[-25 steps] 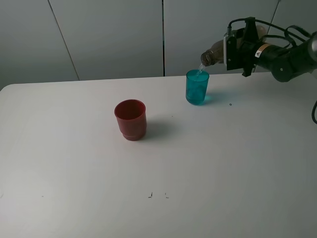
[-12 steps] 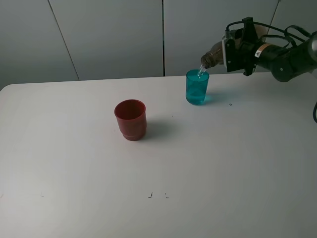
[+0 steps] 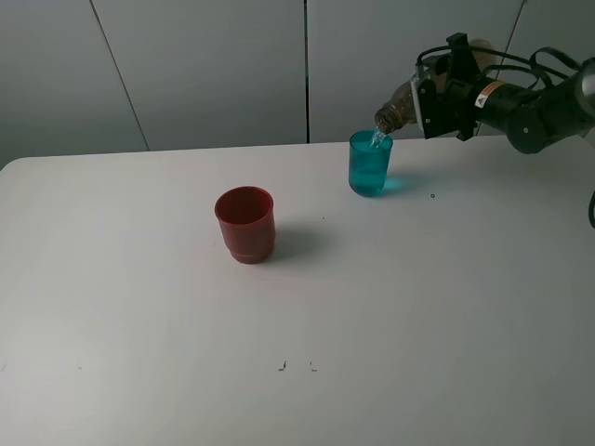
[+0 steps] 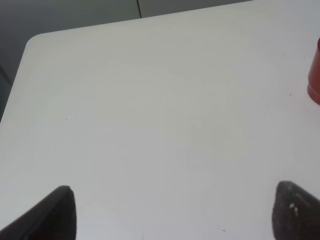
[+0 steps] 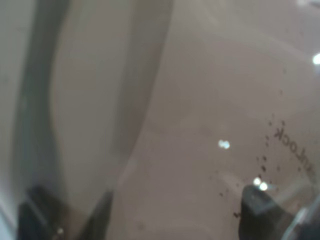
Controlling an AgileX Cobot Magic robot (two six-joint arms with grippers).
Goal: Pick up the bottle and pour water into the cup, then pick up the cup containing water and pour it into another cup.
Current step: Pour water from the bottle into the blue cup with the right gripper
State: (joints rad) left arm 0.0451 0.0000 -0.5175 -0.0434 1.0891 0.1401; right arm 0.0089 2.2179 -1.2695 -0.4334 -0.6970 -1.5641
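My right gripper (image 3: 433, 96) is shut on the smoky grey-brown bottle (image 3: 398, 105) and holds it tipped, its mouth over the teal cup (image 3: 369, 163) at the back of the table. A thin stream of water runs from the mouth into the cup, which holds water. The bottle's translucent wall (image 5: 165, 125) fills the right wrist view. The red cup (image 3: 245, 223) stands upright near the table's middle, apart from the teal one. Its edge shows in the left wrist view (image 4: 314, 75). My left gripper (image 4: 172, 212) is open and empty above bare table; it is out of the high view.
The white table (image 3: 418, 307) runs wide in front of both cups. Its back edge lies just behind the teal cup, with a grey panelled wall (image 3: 204, 65) beyond. The table's rounded corner (image 4: 35, 42) shows in the left wrist view.
My right gripper has lifted the bottle's rear end a little higher, tipping it more steeply. Water keeps running into the teal cup. Both cups stand where they were.
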